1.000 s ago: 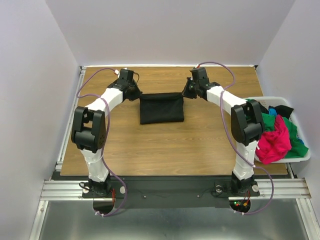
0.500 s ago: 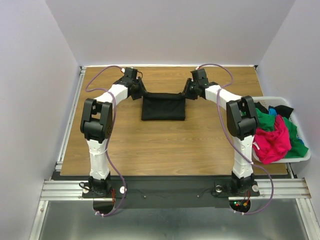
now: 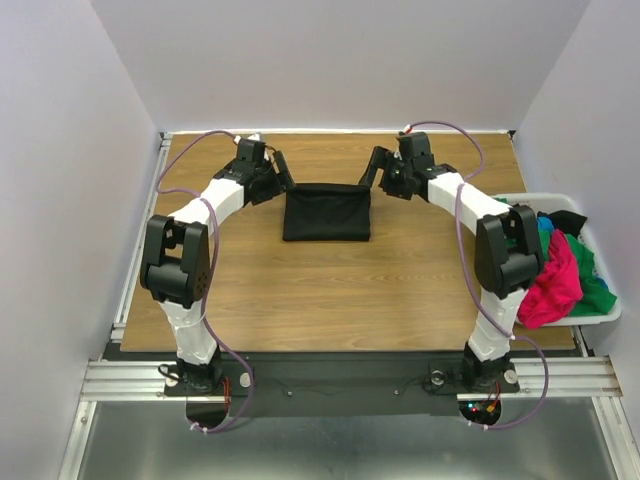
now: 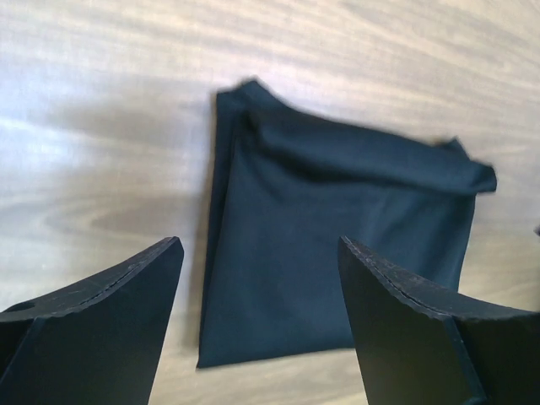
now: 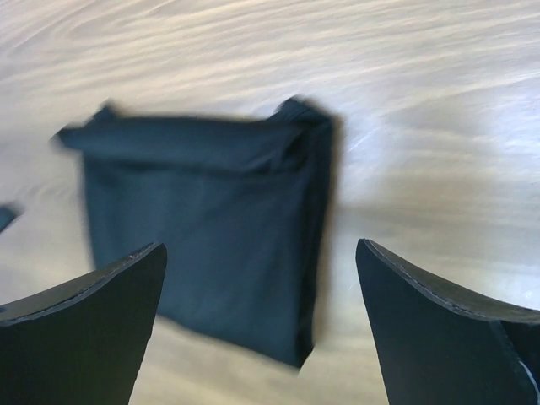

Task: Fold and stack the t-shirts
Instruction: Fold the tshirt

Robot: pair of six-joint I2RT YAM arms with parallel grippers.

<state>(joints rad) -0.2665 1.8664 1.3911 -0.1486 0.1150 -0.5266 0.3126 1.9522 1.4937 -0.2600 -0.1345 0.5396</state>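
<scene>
A black t-shirt (image 3: 326, 212) lies folded into a flat rectangle on the wooden table (image 3: 330, 290), towards the back. It also fills the left wrist view (image 4: 337, 245) and the right wrist view (image 5: 211, 228). My left gripper (image 3: 283, 172) hovers open just off the shirt's upper left corner, holding nothing (image 4: 260, 253). Off the upper right corner, my right gripper (image 3: 372, 170) is likewise open and empty (image 5: 261, 257). More t-shirts, magenta-pink (image 3: 555, 280), green (image 3: 598, 285) and black (image 3: 565, 220), lie heaped in the basket.
A white plastic basket (image 3: 590, 318) sits at the table's right edge beside the right arm. White walls enclose the table at the back and on both sides. A metal rail runs along the near edge by the arm bases.
Both grippers have opened and let go of the folded black shirt's upper corners, then drawn slightly outward and up. The shirt now lies flat on the table.
</scene>
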